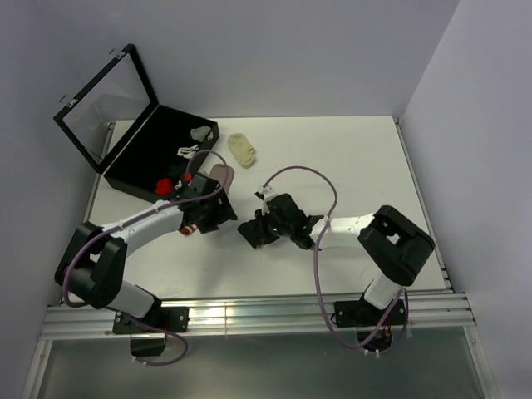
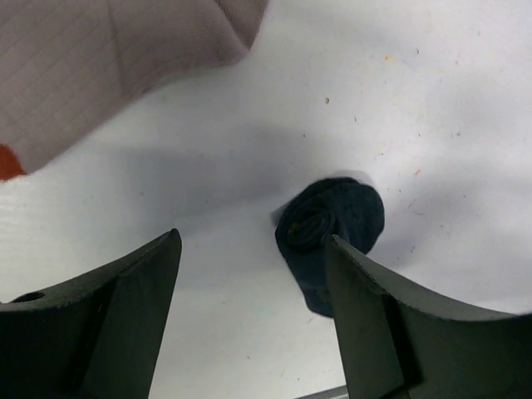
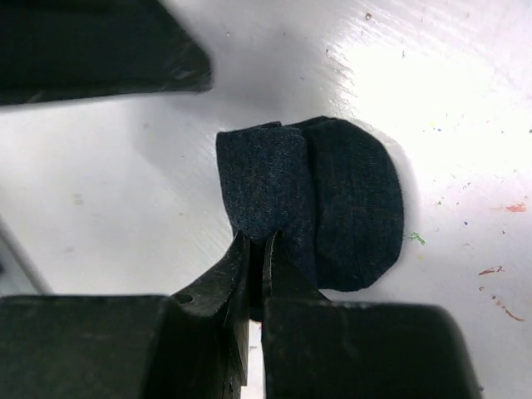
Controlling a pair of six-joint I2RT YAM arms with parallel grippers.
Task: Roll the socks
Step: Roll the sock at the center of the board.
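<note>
The navy sock [image 3: 332, 208] is rolled into a tight bundle on the white table. My right gripper [image 3: 258, 243] is shut on its near edge; in the top view the gripper [image 1: 259, 229] sits at mid-table. My left gripper [image 2: 253, 249] is open and empty, with the navy roll [image 2: 332, 220] just beyond its right finger and partly behind it. The dusty-pink sock [image 2: 125, 50] lies flat beyond it; in the top view it [image 1: 221, 176] lies beside the left gripper [image 1: 208, 213]. A red patch [image 1: 166, 184] shows in the case; the beige sock's body is not clear.
An open black case [image 1: 141, 162] stands at the back left, its lid raised, with small white-grey items [image 1: 196, 133] inside. A small pale-yellow sock [image 1: 243, 150] lies behind the grippers. The left gripper's body [image 3: 91, 46] shows close in the right wrist view.
</note>
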